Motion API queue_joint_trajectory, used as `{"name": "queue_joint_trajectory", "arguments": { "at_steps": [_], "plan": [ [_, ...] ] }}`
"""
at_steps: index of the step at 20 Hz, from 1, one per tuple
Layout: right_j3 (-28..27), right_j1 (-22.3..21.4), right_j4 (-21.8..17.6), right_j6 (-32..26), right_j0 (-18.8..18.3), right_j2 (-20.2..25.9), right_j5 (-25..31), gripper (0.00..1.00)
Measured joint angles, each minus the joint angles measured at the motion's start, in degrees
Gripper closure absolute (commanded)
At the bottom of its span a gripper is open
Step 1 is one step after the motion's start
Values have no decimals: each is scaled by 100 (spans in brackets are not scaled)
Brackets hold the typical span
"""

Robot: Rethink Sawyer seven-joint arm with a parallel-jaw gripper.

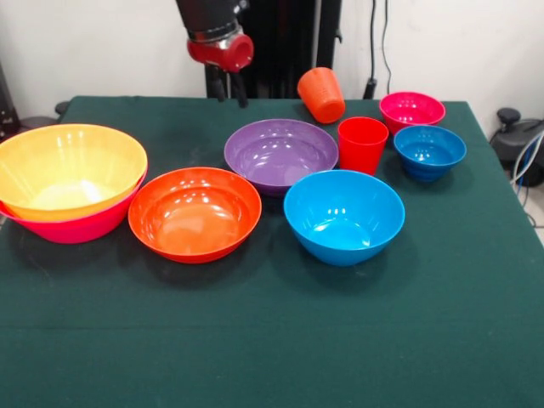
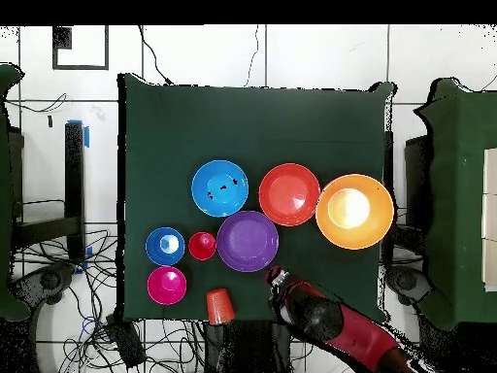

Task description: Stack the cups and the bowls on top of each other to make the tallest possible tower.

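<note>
The big yellow-orange bowl [image 1: 70, 170] sits nested in the big pink bowl [image 1: 81, 228] at the left; overhead only the yellow-orange one [image 2: 354, 211] shows. One red-orange bowl [image 1: 195, 212], the purple bowl [image 1: 280, 153], the medium blue bowl [image 1: 344, 217], the small blue bowl [image 1: 429, 151] and the small magenta bowl [image 1: 412, 109] stand apart on the cloth. The red cup [image 1: 363, 144] stands upright by the purple bowl. The orange cup [image 1: 321, 93] lies tipped over at the far edge. My gripper [image 1: 230, 89] hangs open and empty behind the purple bowl, left of the orange cup.
The table has a dark green cloth [image 1: 272, 340]. Overhead, the arm [image 2: 340, 330] reaches in from the bottom right, with the gripper [image 2: 277, 281] just off the purple bowl [image 2: 248, 240]. Cables and chair frames lie around the table.
</note>
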Motion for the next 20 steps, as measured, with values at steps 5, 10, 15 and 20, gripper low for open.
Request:
{"name": "queue_joint_trajectory", "arguments": {
  "at_steps": [5,10,15,20],
  "plan": [
    [2,-313,46,0,0,0,309,0],
    [2,-383,51,0,1,1,338,0],
    [-7,-356,65,0,20,3,338,0],
    [-54,-216,83,0,119,9,325,0]
  ]
}}
